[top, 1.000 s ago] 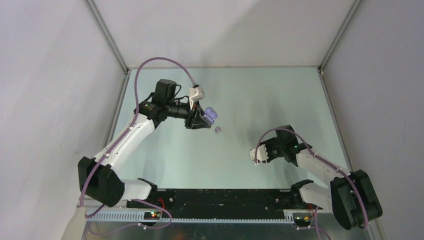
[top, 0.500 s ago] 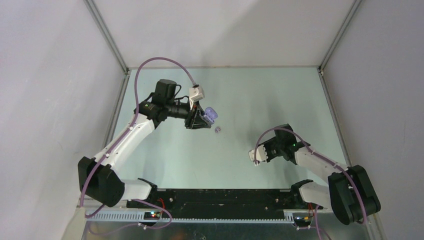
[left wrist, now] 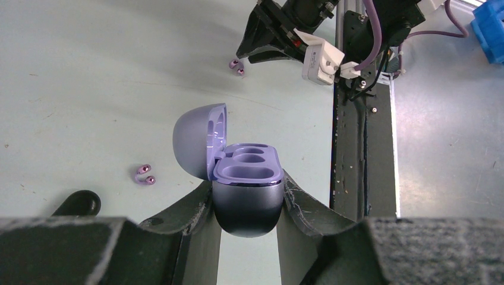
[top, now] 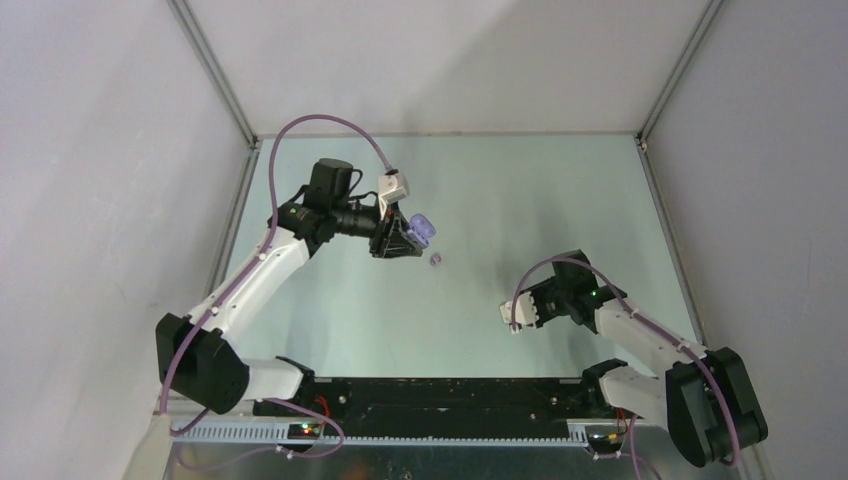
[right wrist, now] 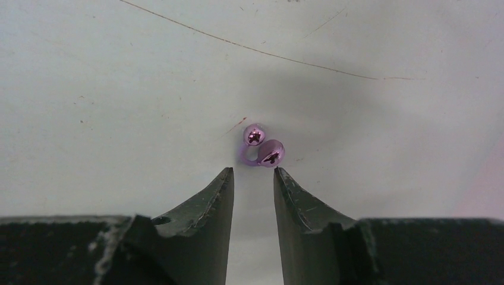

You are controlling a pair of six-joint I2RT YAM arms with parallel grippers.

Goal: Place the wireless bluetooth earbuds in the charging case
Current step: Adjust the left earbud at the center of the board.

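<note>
A pale green table (top: 560, 200), faintly scratched and scuffed, carries two tiny items. A lilac earbud (top: 435, 259) lies near the middle of the surface. A second earbud (right wrist: 262, 146) rests well apart from it, at about four o'clock, toward the table's near edge.
</note>
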